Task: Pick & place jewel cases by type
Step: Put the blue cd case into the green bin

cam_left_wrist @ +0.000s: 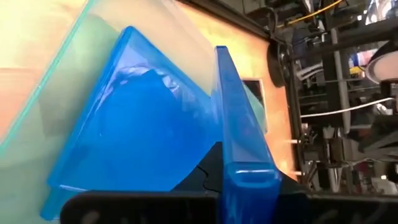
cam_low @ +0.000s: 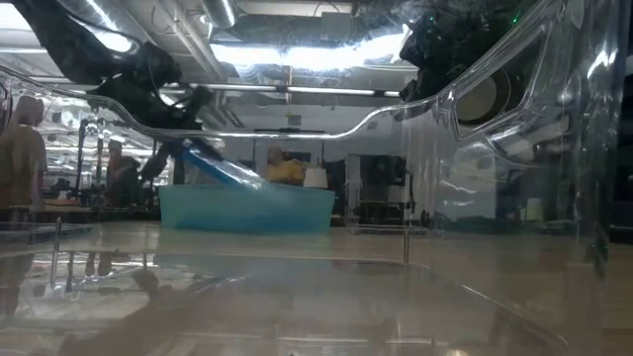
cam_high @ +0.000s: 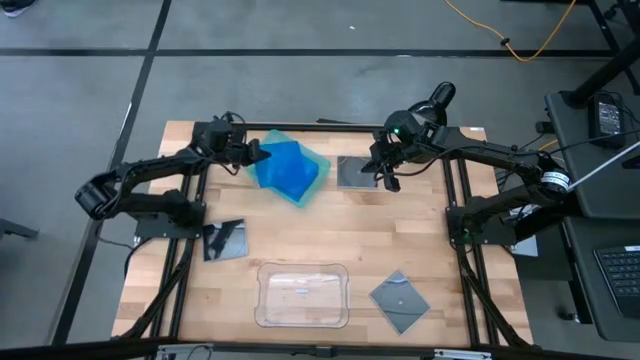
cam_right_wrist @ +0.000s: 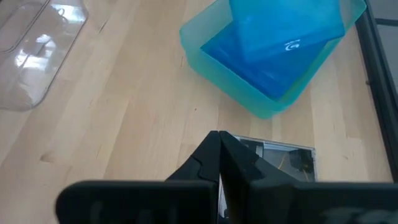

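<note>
My left gripper (cam_high: 256,153) is shut on a blue jewel case (cam_left_wrist: 239,124) over the teal tray (cam_high: 322,163) near the table's far edge. Two more blue cases (cam_left_wrist: 137,137) lie overlapped inside that tray. My right gripper (cam_high: 385,176) points down with its fingers shut, at the right edge of a dark grey case (cam_high: 354,172) that lies flat on the table beside the tray. Two other grey cases lie flat on the wood, one at the left (cam_high: 225,240) and one near the front (cam_high: 400,301). My left gripper pinches the blue case by its near end (cam_left_wrist: 249,173) between the two fingers. The case lies broad face up in the hold. It slants down from the gripper, and its far end (cam_low: 247,180) dips into the teal tray. My right gripper: its shut fingers (cam_right_wrist: 211,158) stand at the edge of the grey case (cam_right_wrist: 280,158); I cannot tell whether they touch it.
A clear plastic tray (cam_high: 302,296) sits at the table's near edge, between the two loose grey cases. Bare wood lies in the middle of the table. Black frame rails run along the left and right sides. People show in the room beyond.
</note>
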